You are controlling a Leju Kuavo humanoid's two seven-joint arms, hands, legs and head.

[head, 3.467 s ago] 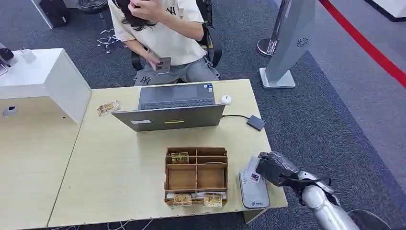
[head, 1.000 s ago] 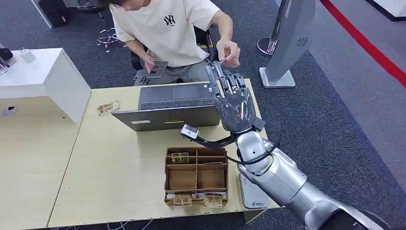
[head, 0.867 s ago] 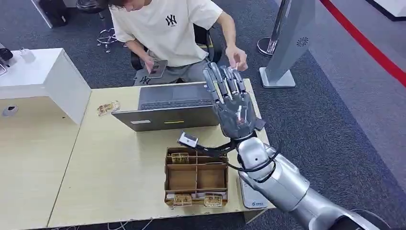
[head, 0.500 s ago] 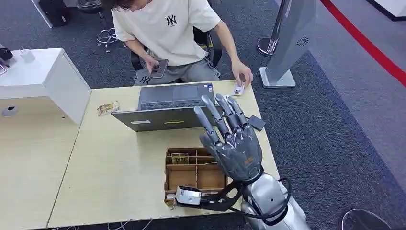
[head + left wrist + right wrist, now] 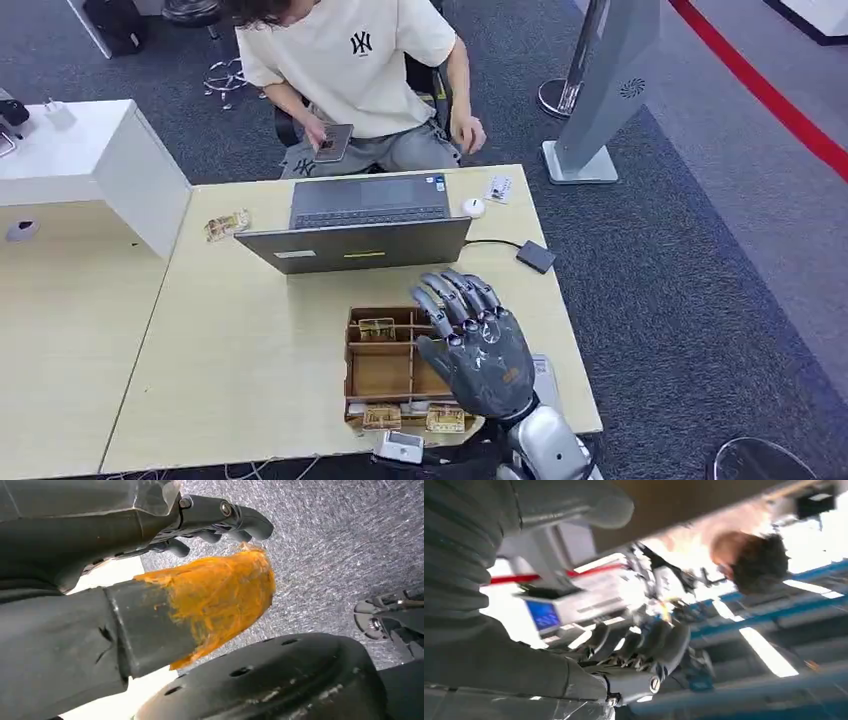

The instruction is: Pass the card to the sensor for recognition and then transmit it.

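Since half a second ago the right hand (image 5: pixel 473 345) has dropped back from over the laptop toward the near table edge, and the person's hand has left the card and pulled away from the table. Now the right hand points upward, palm toward the person, with its fingers spread apart and nothing in them, over the right side of the wooden divided box (image 5: pixel 385 370). Just to its right, partly hidden by it, lies the grey sensor pad (image 5: pixel 545 375). Beyond its fingertips stands the laptop (image 5: pixel 358 225), with a white mouse (image 5: pixel 473 207) past that. Farthest out, well apart from the hand, the card (image 5: pixel 498 188) lies flat near the table's far right edge. In the left wrist view the left hand (image 5: pixel 220 522) has its fingers open, empty.
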